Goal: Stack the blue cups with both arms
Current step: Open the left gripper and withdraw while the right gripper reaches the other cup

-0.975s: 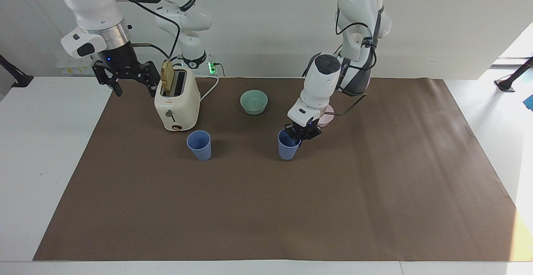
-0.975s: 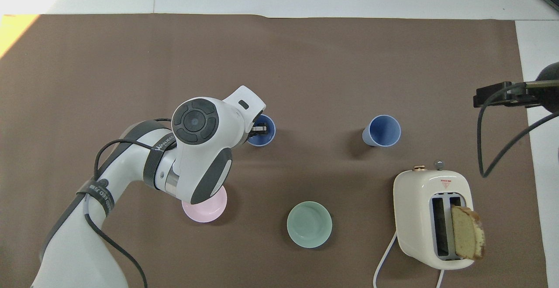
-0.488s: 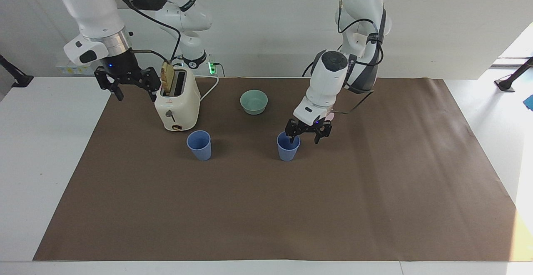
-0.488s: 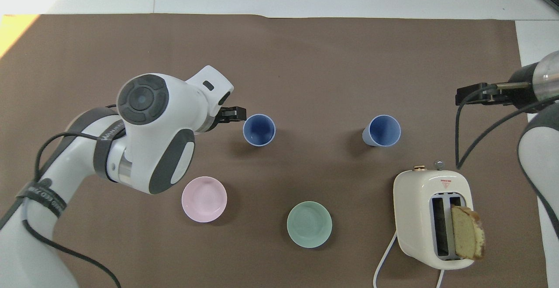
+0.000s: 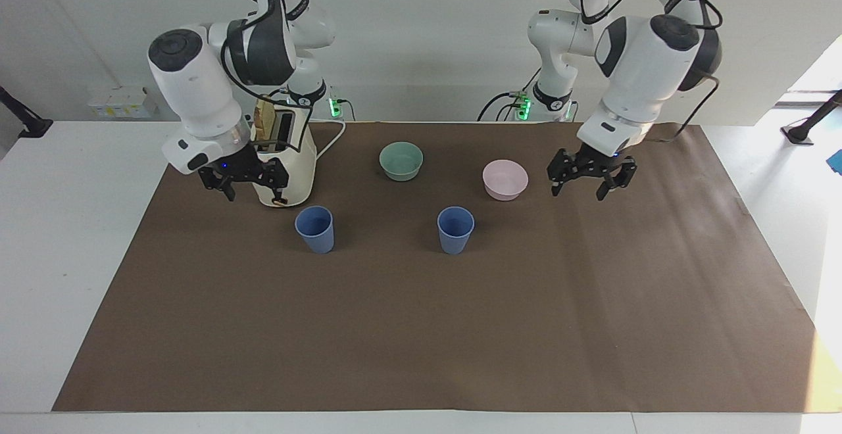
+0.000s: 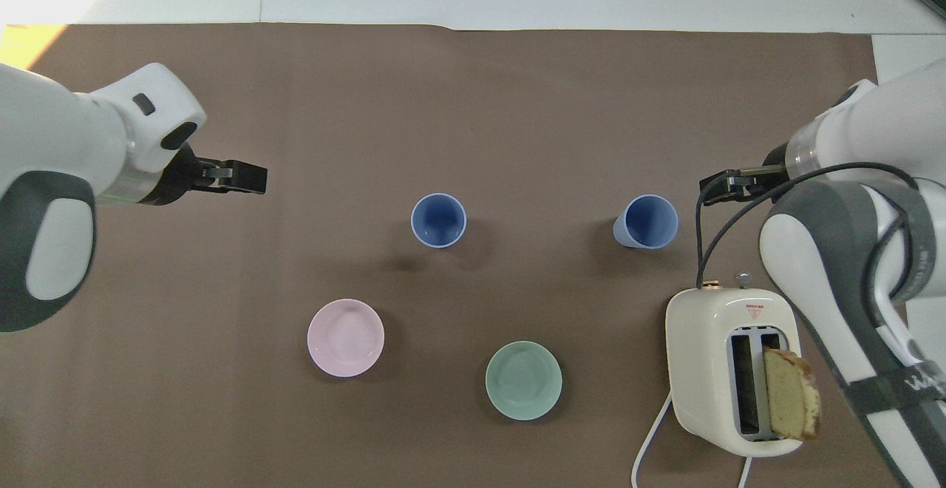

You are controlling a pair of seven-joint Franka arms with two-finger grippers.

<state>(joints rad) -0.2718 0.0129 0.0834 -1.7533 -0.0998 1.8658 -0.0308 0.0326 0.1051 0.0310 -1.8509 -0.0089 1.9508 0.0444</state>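
Observation:
Two blue cups stand upright and apart on the brown mat. One cup [image 5: 315, 229] [image 6: 646, 222] is just farther from the robots than the toaster. The other cup [image 5: 455, 230] [image 6: 439, 220] stands mid-table. My left gripper [image 5: 579, 191] [image 6: 255, 177] is open and empty, raised over the mat beside the pink bowl, toward the left arm's end. My right gripper [image 5: 254, 194] [image 6: 720, 181] is open and empty, raised beside the toaster, close to the first cup but not touching it.
A cream toaster [image 5: 289, 158] [image 6: 728, 370] holds a slice of bread, and its white cable trails toward the robots. A teal-green bowl [image 5: 401, 160] [image 6: 523, 380] and a pink bowl [image 5: 505, 179] [image 6: 346, 337] sit nearer to the robots than the cups.
My left gripper opened, let go of the mid-table cup's rim and drew away toward the left arm's end, uncovering the pink bowl. My right gripper came down beside the toaster.

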